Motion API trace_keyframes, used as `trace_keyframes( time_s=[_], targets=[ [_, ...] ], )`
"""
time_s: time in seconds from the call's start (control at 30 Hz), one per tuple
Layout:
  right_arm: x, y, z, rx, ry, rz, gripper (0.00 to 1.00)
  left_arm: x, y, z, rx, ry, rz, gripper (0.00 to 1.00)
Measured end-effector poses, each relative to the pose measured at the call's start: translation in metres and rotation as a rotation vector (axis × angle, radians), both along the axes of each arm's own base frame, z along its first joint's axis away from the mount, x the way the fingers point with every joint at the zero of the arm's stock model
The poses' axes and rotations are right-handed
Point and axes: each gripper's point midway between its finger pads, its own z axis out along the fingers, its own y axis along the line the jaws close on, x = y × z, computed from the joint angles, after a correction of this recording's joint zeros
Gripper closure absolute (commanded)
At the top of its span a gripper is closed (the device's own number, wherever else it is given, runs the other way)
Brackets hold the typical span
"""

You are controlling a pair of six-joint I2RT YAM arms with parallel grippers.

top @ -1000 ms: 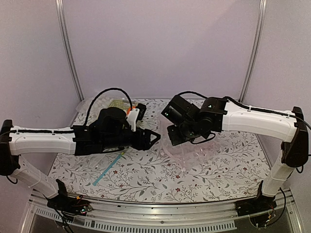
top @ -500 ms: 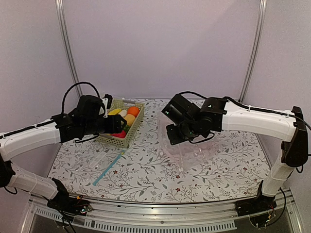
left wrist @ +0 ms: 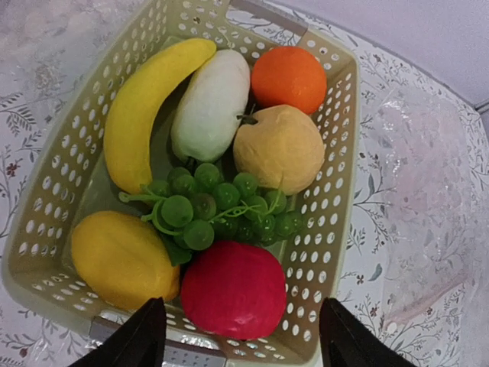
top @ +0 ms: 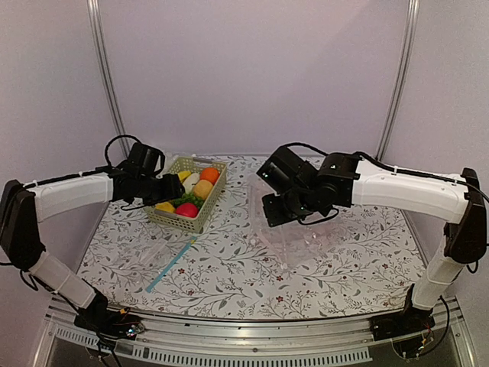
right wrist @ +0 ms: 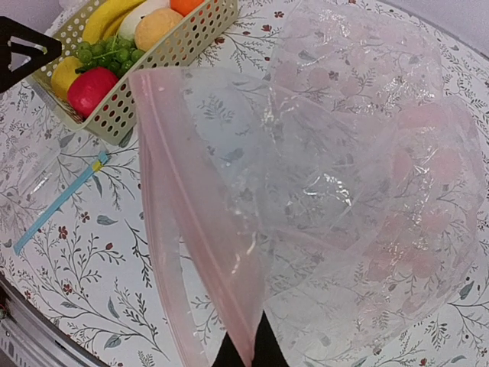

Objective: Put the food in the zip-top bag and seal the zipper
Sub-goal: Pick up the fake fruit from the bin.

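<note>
Floral-print tablecloth on the table, lavender walls behind. Food is found unpacked in a pale green lattice basket at the left rear: banana, radish, orange, peach, lemon, grapes, red apple.

Left gripper is held over the basket's near rim, jaws spread wide, nothing between them. The apple is seen just ahead of the gap.

Right gripper is clenched on the zip-top bag at its zipper, with one lip raised off the cloth. The bag is placed mid-table, right of the basket; nothing is seen inside it.

Handling, as judged: the toy pieces are taken to be light, rigid and smooth-skinned. Round ones are likely to slip unless gripped across the widest part. Banana and radish are better taken across the middle. The bag's film is limp and crinkly, so a firm hold is expected only on the stiffer pink strip.
</note>
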Motion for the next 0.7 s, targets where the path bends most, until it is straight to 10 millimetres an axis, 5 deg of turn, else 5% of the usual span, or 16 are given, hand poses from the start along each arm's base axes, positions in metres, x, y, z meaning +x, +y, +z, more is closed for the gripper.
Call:
trace_keyframes(
  time_s=[0.23, 0.7],
  targets=[
    [0.000, -0.001, -0.002, 0.000, -0.001, 0.000, 1.00, -0.001, 0.002, -0.034, 0.119, 0.113, -0.040, 0.27],
    [0.003, -0.002, -0.004, 0.004, -0.003, -0.002, 1.00, 0.012, -0.016, -0.059, 0.243, 0.217, -0.144, 0.23]
  ],
)
